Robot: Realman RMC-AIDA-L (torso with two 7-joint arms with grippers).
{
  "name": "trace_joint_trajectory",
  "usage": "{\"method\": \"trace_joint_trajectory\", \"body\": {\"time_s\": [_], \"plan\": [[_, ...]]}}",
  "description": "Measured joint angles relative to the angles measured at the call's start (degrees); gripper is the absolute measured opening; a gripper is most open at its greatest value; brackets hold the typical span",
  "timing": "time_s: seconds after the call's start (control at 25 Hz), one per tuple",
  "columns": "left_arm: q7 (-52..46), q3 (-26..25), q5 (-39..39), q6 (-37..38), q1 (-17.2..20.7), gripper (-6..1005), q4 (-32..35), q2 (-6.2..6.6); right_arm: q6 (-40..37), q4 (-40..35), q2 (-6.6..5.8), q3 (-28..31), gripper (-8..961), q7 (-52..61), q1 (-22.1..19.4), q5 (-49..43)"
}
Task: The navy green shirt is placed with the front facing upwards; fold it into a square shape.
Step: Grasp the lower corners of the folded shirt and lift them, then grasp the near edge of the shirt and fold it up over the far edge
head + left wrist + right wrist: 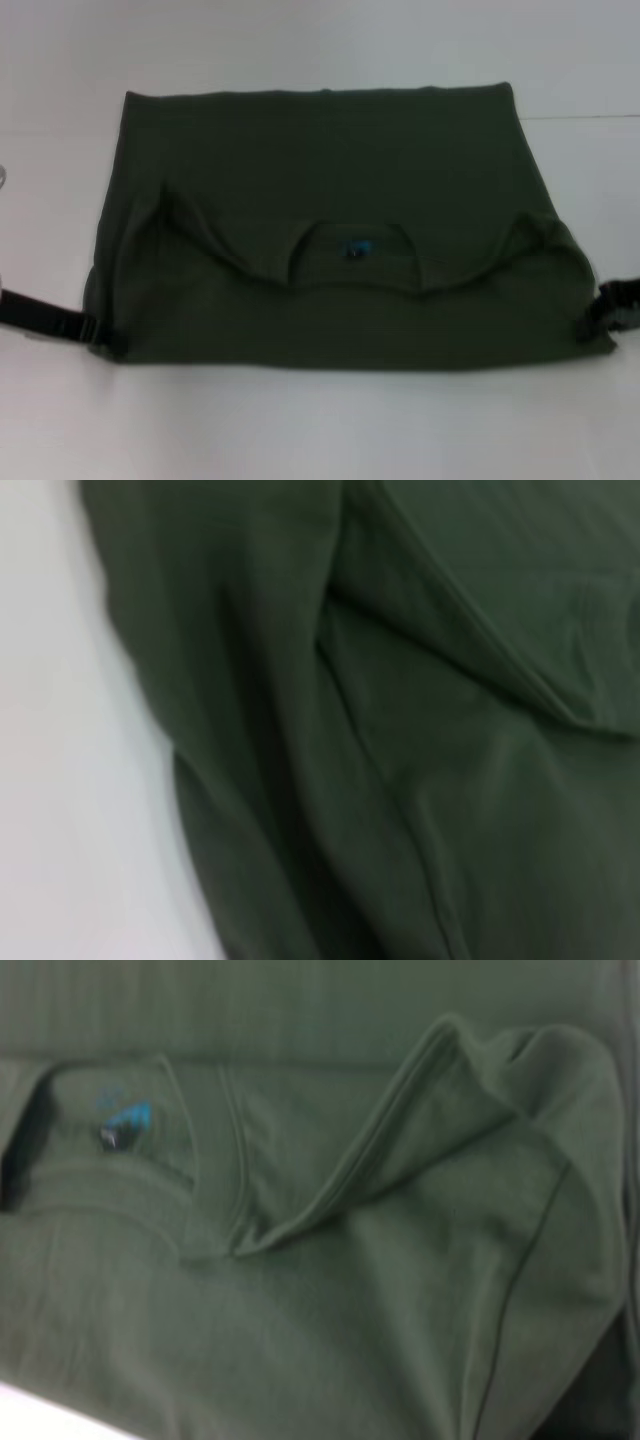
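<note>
Left gripper [88,328] at about 8 o'clock of the shirt [330,180], right at the near-left corner, touching or tucked into the cloth; jaw state impossible to tell, fingers hidden against the dark fabric. Right gripper [600,312] mirrored at about 4 o'clock, at the near-right corner, likewise against the cloth; spread or pinched cannot be told either. Neither wrist view showing any fingers, only creased green cloth, with the table [60,780] pale alongside in the left one.

Outward from there: shirt lying flat in the middle of the white table, already doubled over once. Collar [352,262] and blue label [357,247] toward 6 o'clock, facing up. Sleeves bunched at roughly 9 and 3 o'clock of the collar, and a straight edge at 12 o'clock. No lettering visible, so the printed front is probably folded inside. Outline now a wide rectangle, longer across than deep.

Step in hand, by judgement: first lengthwise fold laid down, both grippers at its near corners and on the move, whether gripping the cloth or not unclear. Still to do: bringing the sides in to shorten the rectangle toward a square. Next move calling for both grippers to drag the shirt toward the near side. Then a low carry toward the centre, keeping layers aligned and the loose sleeves tucked rather than dragged out.
</note>
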Motion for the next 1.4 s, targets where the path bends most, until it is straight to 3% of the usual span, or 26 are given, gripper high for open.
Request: {"method": "trace_joint_trajectory", "body": {"time_s": [0.28, 0.52, 0.8, 1.08, 1.4], "plan": [[0.67, 0.21, 1.25, 13.24, -0.19, 25, 1.67, 0.85, -6.29, -0.02, 0.63, 0.02, 42, -3.18, -0.58, -7.05], [1.09, 0.57, 2.15, 21.48, -0.98, 25, 2.11, 1.33, -11.24, -0.08, 0.09, 0.06, 42, -5.68, -0.66, -9.12], [2.07, 0.59, 3.73, 25.21, -1.39, 25, 2.11, 1.43, -14.47, -0.19, -0.1, 0.05, 42, -7.59, -0.87, -9.33], [2.41, -0.24, 3.18, 24.11, -1.18, 25, 2.04, 1.34, -13.53, -0.19, 0.12, 0.35, 42, -7.81, -0.95, -9.71], [4.95, -9.45, 2.32, 22.11, -0.93, 25, 2.19, 2.23, -13.01, -3.15, 0.11, 8.28, 41, -9.83, -1.74, -9.18]]}}
